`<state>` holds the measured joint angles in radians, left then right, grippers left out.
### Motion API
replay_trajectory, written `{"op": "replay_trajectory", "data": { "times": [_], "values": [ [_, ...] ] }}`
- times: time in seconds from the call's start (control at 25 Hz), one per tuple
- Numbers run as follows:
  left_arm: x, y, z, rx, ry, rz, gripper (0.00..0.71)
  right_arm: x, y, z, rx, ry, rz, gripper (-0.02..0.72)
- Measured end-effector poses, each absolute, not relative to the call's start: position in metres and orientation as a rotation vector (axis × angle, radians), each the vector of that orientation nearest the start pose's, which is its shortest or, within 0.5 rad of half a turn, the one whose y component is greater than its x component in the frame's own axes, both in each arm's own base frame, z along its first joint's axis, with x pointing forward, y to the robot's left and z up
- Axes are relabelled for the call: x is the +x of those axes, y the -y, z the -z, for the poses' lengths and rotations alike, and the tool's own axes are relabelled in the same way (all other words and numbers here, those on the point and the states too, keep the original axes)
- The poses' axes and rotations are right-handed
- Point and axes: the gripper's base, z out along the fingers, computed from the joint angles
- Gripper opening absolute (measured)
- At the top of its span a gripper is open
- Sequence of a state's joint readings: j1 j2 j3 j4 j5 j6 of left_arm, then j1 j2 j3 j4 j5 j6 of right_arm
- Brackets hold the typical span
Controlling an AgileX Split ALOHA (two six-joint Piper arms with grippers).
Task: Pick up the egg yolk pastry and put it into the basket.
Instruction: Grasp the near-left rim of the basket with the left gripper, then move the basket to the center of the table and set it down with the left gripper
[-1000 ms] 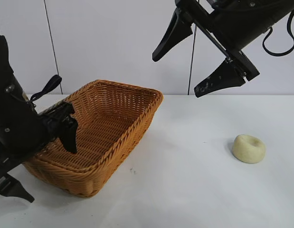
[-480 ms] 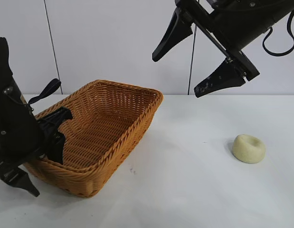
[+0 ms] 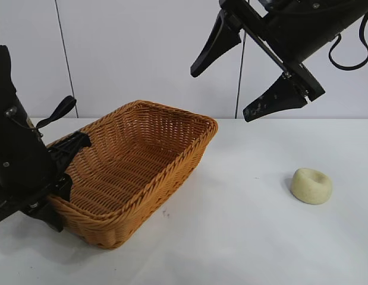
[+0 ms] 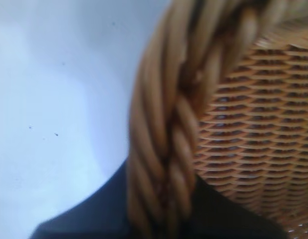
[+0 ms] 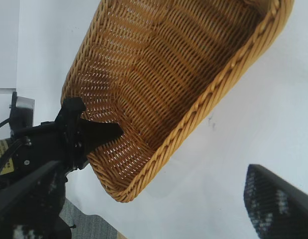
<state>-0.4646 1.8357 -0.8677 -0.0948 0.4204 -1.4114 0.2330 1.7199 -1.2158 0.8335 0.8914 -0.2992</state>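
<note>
1. The pastry (image 3: 311,186) lies on the table (image 3: 243,237) at the right of the exterior view, well apart from the basket (image 3: 136,163), which fills the left-centre.
2. The right end effector (image 3: 246,77) hangs at the upper right of that view, its two fingers spread wide and holding nothing.
3. The pastry lies below this end effector and a little to the right in the frame, so the right arm is clearly the nearer one; the coming move looks like a descent down and slightly rightward onto it.
4. The pastry is round with a dimple on top, so it has no long axis to line the fingers up with.
5. The left end effector (image 3: 62,172) sits at the lower left, pinching the basket's braided rim at the near-left corner: one finger (image 3: 74,145) is inside the wall, the other outside.
6. The left wrist view shows the rim (image 4: 168,129) running between the dark fingers.
</note>
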Motion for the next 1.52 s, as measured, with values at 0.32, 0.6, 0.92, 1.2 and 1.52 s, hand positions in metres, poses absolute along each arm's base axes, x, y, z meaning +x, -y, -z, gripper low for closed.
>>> {"op": "replay_trajectory", "data": {
  "times": [0.32, 0.6, 0.92, 1.2, 1.52],
  "values": [
    [0.313, 0.126, -0.145, -1.348, -2.709, 0.438, 0.087, 0.330, -0.132, -0.248, -0.104, -2.702, -0.987, 0.695],
    [0.349, 0.115, -0.155, -0.938, -2.897, 0.431, 0.086, 0.330, -0.132, -0.248, -0.108, -2.704, -0.982, 0.695],
    [0.386, 0.130, -0.168, -0.212, -3.099, 0.406, 0.086, 0.329, -0.131, -0.248, -0.115, -2.709, -0.977, 0.695],
    [0.391, 0.132, -0.177, -0.095, -3.082, 0.408, 0.085, 0.329, -0.131, -0.248, -0.116, -2.709, -0.976, 0.695],
    [0.397, 0.133, -0.154, -0.064, -3.095, 0.390, 0.085, 0.329, -0.131, -0.248, -0.116, -2.709, -0.976, 0.695]
  ]
}}
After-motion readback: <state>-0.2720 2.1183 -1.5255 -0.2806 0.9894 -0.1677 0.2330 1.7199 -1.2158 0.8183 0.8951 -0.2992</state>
